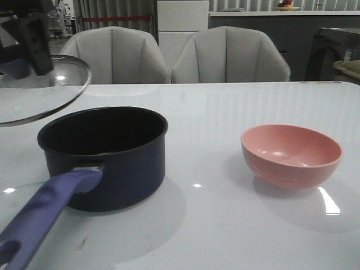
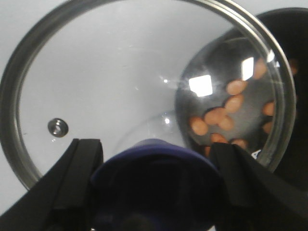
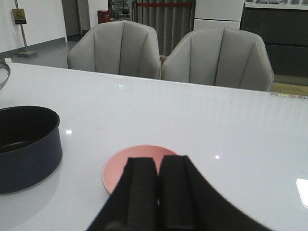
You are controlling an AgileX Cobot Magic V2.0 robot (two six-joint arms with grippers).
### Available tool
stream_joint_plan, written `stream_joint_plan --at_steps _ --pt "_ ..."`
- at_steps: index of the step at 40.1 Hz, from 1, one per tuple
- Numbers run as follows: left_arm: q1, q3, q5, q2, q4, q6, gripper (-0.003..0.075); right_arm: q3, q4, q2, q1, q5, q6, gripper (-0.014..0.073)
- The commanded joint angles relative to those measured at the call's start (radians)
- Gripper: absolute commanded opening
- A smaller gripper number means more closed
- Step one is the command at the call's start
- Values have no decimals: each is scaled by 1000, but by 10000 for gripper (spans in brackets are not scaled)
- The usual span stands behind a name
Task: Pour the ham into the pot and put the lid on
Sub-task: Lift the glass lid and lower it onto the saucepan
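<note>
We're pinching the lid (image 1: 39, 90) by its knob with the left gripper (image 2: 154, 192), hovering upper left above the pot (image 1: 104, 154), ham (image 2: 226, 113) already inside. Centering before lowering. Right gripper (image 3: 158, 192) is pressed together, sitting idle.

The glossy white table (image 1: 225, 107) carried two items. A dark navy round saucepan (image 1: 107, 160) w/ long purple-blue handle stood at front left, handle pointing toward the robot. A pink round bowl (image 1: 291, 154) sat upright at right, well apart from the saucepan.
</note>
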Motion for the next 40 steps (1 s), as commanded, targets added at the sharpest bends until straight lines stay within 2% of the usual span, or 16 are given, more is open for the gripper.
stream_joint_plan --at_steps 1,15,36,40 --pt "-73 -47 48 -40 -16 1 113 -25 2 10 2 -87 -8 142" --pt "-225 -114 50 53 -9 1 114 -25 2 10 2 -87 -8 142" --pt "-232 -114 50 99 -4 -7 118 -25 2 10 2 -87 -8 142" --pt "-232 -114 50 103 -4 -7 155 -25 2 10 2 -87 -8 142"
